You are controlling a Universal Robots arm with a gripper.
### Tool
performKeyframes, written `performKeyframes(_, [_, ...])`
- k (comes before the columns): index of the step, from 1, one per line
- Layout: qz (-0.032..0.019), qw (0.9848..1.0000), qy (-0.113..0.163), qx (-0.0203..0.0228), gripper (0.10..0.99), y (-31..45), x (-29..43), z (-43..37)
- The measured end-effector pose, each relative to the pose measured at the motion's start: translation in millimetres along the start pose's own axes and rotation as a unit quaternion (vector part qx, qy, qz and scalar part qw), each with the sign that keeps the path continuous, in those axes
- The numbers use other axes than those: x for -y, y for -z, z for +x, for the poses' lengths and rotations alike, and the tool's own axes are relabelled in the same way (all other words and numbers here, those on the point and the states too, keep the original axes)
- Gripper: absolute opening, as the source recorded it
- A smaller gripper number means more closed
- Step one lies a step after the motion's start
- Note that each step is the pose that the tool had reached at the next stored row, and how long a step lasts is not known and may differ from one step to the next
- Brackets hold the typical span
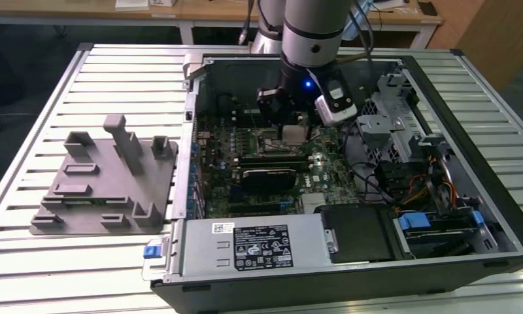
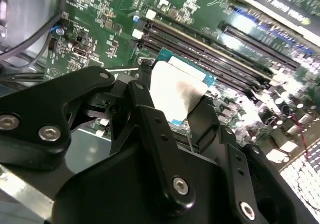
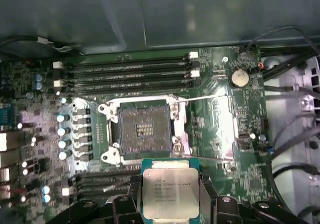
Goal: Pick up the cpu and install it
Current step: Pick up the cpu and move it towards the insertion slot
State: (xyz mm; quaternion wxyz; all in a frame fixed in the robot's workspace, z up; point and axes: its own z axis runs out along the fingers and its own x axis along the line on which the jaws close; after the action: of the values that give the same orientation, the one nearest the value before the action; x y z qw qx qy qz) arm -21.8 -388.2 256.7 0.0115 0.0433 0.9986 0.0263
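Observation:
The cpu (image 3: 170, 193), a small square chip with a silvery top plate and thin pale rim, sits between the black fingers (image 3: 134, 194) of my gripper (image 3: 170, 196), which is shut on its two opposite edges. In the second wrist view the cpu (image 2: 176, 91) shows flat between the fingers (image 2: 146, 108) of the gripper (image 2: 172, 103). The green motherboard's square socket (image 3: 142, 133) lies open with its metal frame lifted, a short way off from the held chip. In the exterior view the gripper (image 1: 293, 131) hangs over the motherboard (image 1: 244, 196) inside the open computer case.
Memory slots (image 3: 130, 73) and a coin battery (image 3: 240, 77) flank the socket. The case holds a power supply (image 1: 253, 245), a drive cage (image 1: 392, 111) and loose cables (image 1: 436, 190). A grey fixture plate (image 1: 104, 190) with upright posts stands at the exterior view's left on the slatted table.

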Motion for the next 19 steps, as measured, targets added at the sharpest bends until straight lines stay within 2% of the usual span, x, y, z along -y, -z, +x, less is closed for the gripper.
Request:
performKeyframes(9, [0.0000, 1.0000, 0.000, 0.0000, 0.541, -16.7, -14.1, 1.6])
performKeyframes(19, [0.0001, 1.0000, 0.000, -0.0001, 0.541, -31.6, -31.0, 3.5])
